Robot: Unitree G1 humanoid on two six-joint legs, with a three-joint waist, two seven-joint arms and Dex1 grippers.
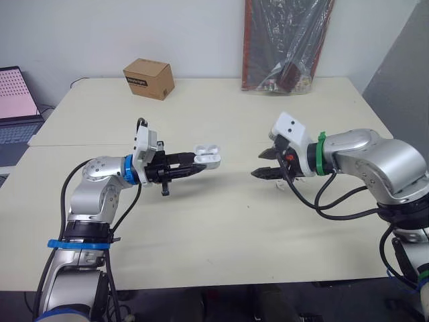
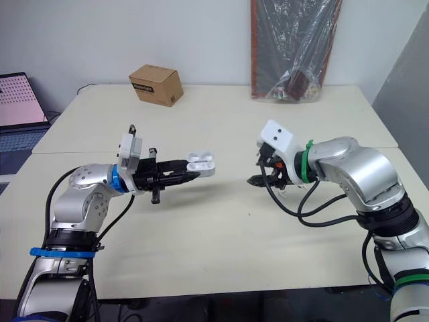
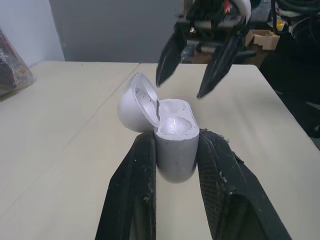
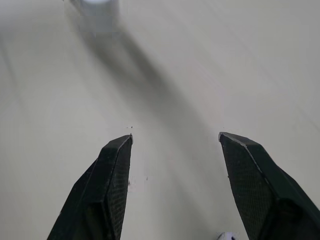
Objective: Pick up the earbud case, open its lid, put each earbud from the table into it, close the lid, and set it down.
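My left gripper [image 1: 200,163] is shut on the white earbud case [image 1: 208,155] and holds it above the middle of the table [image 1: 221,228]. In the left wrist view the case [image 3: 173,142] stands upright between the fingers [image 3: 131,190], its lid hinged open and both cavities looking empty. My right gripper [image 1: 263,164] hangs open a short way to the right of the case, pointing at it, with nothing between its fingers [image 4: 112,185]. A small white piece, probably an earbud [image 1: 279,185], lies on the table under the right wrist, and its edge [image 4: 226,235] also shows in the right wrist view.
A cardboard box [image 1: 149,78] stands at the back left of the table. A dark red board wrapped in clear plastic [image 1: 285,47] leans on the wall at the back right. A laptop [image 1: 17,100] sits off the table's left edge.
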